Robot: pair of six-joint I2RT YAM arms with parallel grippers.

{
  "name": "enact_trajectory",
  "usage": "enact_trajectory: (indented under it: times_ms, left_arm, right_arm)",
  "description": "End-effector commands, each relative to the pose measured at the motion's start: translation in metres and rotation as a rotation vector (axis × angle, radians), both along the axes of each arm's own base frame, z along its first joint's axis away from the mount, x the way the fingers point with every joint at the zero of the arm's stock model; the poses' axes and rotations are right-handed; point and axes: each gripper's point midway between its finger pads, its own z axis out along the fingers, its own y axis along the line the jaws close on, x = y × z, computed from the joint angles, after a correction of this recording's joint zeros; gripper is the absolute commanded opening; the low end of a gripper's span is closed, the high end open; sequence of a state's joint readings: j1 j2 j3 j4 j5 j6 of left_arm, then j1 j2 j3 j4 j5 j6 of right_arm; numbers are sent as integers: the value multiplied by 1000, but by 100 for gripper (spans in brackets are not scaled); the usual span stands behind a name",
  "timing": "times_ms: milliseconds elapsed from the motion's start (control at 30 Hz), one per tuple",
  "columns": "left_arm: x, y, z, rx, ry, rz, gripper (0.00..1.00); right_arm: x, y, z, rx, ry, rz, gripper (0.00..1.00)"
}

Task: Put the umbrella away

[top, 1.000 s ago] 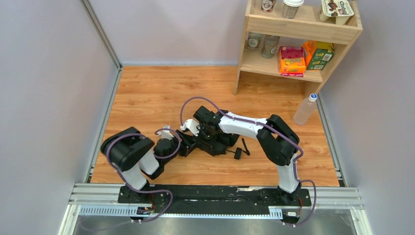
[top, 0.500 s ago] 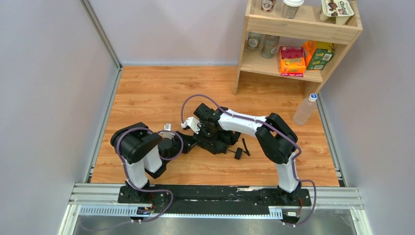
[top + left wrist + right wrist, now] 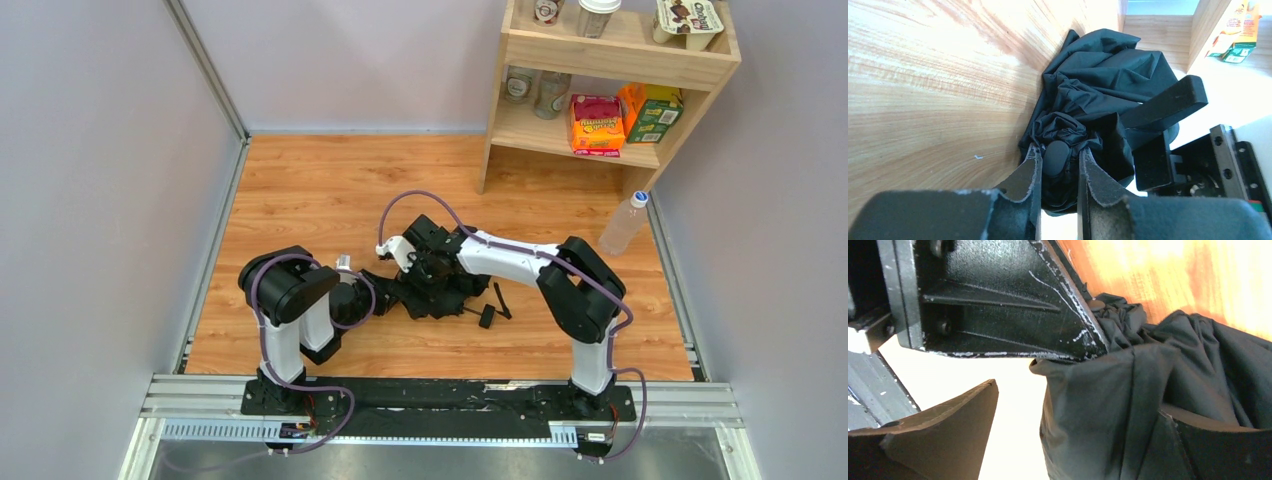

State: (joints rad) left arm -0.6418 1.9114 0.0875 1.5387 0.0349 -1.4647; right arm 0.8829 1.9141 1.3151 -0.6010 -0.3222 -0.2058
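The umbrella [image 3: 436, 297] lies collapsed on the wooden floor as a crumpled bundle of black fabric, its small handle [image 3: 487, 316] and strap toward the right. My left gripper [image 3: 368, 291] is at the bundle's left end. In the left wrist view its fingers [image 3: 1030, 170] are shut on the umbrella's rounded black tip [image 3: 1055, 157] and the fabric bunched around it. My right gripper [image 3: 424, 270] hovers over the middle of the bundle. In the right wrist view it [image 3: 1078, 397] stands wide open, with umbrella fabric [image 3: 1108, 410] lying loose against one finger.
A wooden shelf [image 3: 610, 60] with boxes, cans and cups stands at the back right. A plastic bottle [image 3: 625, 222] stands beside its foot. Grey walls close in the floor left and right, and a metal rail [image 3: 440, 400] runs along the near edge.
My left gripper has stayed at the umbrella's end and its jaws have closed around the tip. My right gripper has opened wide, releasing the fabric.
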Motion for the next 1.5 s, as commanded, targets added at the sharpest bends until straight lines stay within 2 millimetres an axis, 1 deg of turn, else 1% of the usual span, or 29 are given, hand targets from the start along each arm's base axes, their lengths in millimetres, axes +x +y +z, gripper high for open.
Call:
enact_trajectory:
  times_ms: [0,100,133,167,200,333,433,467,500,567,667,767,800,867,900,967,1033,1100,1133,1167,1200,1233,1267,1300,1333,1367,1400,1433,1467]
  left_arm:
    - [-26,21,-50,213,62,-39,0]
    - [-29,23,-51,212,77,-33,0]
    - [-29,23,-52,209,85,-31,0]
    - [-30,23,-53,199,96,-29,0]
    - [-32,24,-55,199,110,-30,0]
    - [-41,22,-62,136,216,-17,0]
    - [-46,23,-66,87,294,9,0]
    - [-46,23,-65,80,303,11,0]
    - [-56,29,-70,87,340,16,0]
    - [-59,28,-70,72,364,14,0]
    - [-60,28,-69,61,378,18,0]
    - [-61,30,-70,61,389,27,0]
    - [-62,31,-71,60,402,34,0]
    - [-61,31,-69,49,400,38,0]
    - [-61,30,-67,43,397,34,0]
    - [-57,26,-60,33,366,24,0]
    - [-52,24,-54,35,335,15,0]
    - [-47,23,-50,46,309,3,1]
    - [-49,24,-50,58,306,-17,4]
    - [-46,26,-46,58,295,-11,19]
    - [-41,25,-37,55,255,-12,27]
    - [-42,29,-41,83,256,-15,41]
    - [-38,29,-30,67,226,-17,60]
    - [-38,33,-34,88,234,-7,65]
    - [-36,33,-28,85,217,-7,68]
    - [-39,37,-32,117,221,-19,69]
    - [-37,36,-22,114,179,-26,70]
    - [-39,41,-29,148,204,-17,70]
    - [-34,40,-14,130,155,-9,71]
  right_arm:
    - [15,2,49,59,-110,-103,95]
    - [12,-11,76,36,-177,-149,96]
    - [15,-17,87,29,-247,-173,96]
    - [15,-23,90,13,-299,-179,96]
    - [21,-31,93,-22,-397,-203,96]
    - [25,-34,62,-67,-627,-160,94]
    - [24,-25,36,-89,-711,-87,92]
    - [24,-24,29,-100,-719,-72,92]
    - [26,-22,22,-102,-724,-67,91]
    - [29,-21,7,-123,-723,-47,90]
    - [45,-31,-11,-214,-744,-64,82]
    - [50,-34,-27,-238,-688,-41,67]
    - [53,-36,-31,-249,-664,-49,57]
    - [46,-45,-43,-285,-601,-20,40]
    - [39,-45,-48,-282,-571,0,31]
    - [26,-44,-56,-289,-476,30,19]
    - [3,-47,-67,-304,-339,78,11]
    - [-10,-47,-70,-300,-254,80,0]
    - [-15,-46,-71,-287,-215,68,0]
    - [-24,-42,-71,-243,-161,64,0]
    - [-31,-40,-69,-215,-123,54,0]
    - [-36,-40,-69,-198,-84,36,0]
    - [-43,-39,-69,-182,-52,29,0]
    - [-48,-37,-68,-173,-22,22,0]
    - [-52,-35,-67,-155,5,15,0]
    - [-55,-34,-65,-135,26,4,0]
    - [-58,-34,-65,-119,65,-9,0]
    - [-60,-33,-64,-100,106,-25,0]
    - [-64,-32,-63,-69,158,-38,0]
